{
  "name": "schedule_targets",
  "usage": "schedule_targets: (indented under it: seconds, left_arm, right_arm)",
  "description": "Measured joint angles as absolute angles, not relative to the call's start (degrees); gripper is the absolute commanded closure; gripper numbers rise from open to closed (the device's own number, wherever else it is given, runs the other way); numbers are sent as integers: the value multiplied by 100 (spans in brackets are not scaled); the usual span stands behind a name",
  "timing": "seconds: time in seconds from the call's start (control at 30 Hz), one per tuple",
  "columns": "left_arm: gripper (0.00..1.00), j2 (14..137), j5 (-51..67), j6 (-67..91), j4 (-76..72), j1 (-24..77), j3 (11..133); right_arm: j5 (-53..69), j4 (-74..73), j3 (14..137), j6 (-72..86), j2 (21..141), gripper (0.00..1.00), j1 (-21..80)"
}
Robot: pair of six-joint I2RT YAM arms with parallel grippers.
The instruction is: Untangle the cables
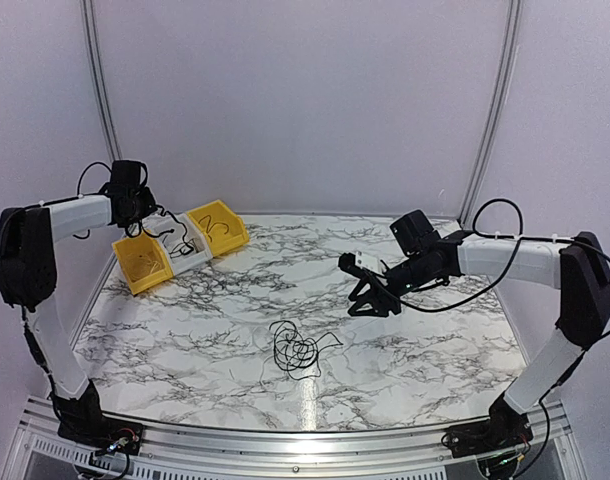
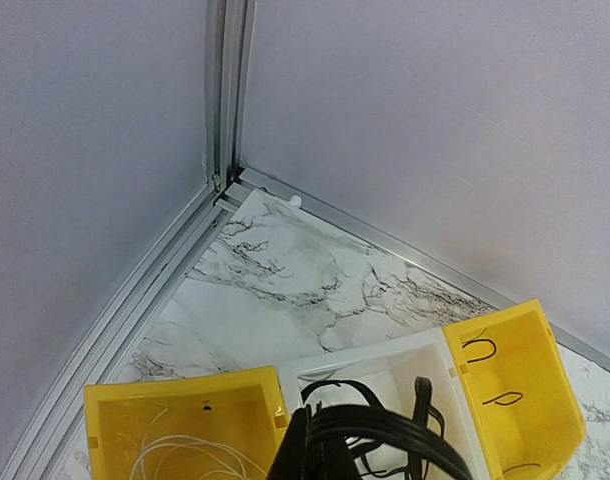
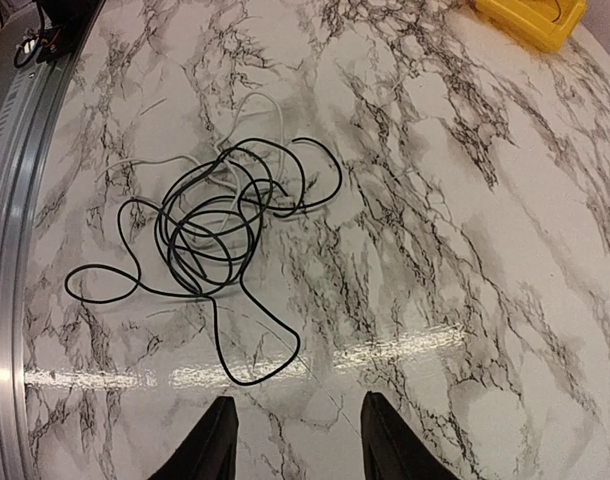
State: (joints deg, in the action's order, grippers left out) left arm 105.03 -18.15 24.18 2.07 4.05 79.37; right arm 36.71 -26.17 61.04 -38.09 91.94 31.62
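Note:
A loose tangle of thin black cables (image 1: 297,348) lies on the marble table, near the front centre. The right wrist view shows the tangle (image 3: 215,215) as overlapping loops with a thin white strand among them. My right gripper (image 1: 372,303) hovers to the right of the tangle; in its own view the gripper (image 3: 297,445) is open, with nothing between its fingers (image 3: 213,445). My left gripper (image 1: 145,218) is at the back left, above the bins. There it (image 2: 313,425) is shut on a bundle of black cable (image 2: 425,425) that hangs over the white bin (image 2: 365,352).
Three bins stand in a row at the back left: a yellow bin (image 1: 145,265) holding thin white wire, the white bin (image 1: 190,257), and a second yellow bin (image 1: 218,228) with short black pieces. Enclosure walls and an aluminium rail (image 2: 135,300) border the table.

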Motion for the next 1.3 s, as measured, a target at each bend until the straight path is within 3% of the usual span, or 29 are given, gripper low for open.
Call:
schedule_targets:
  seconds: [0.97, 1.3]
  left_arm:
    - [100, 11968, -307, 2639, 174, 794, 9030]
    - [100, 11968, -646, 2626, 228, 819, 8965]
  right_arm:
    - [3621, -2825, 6206, -3933, 9443, 57, 3188]
    - [3579, -2882, 6208, -3940, 9450, 57, 3197]
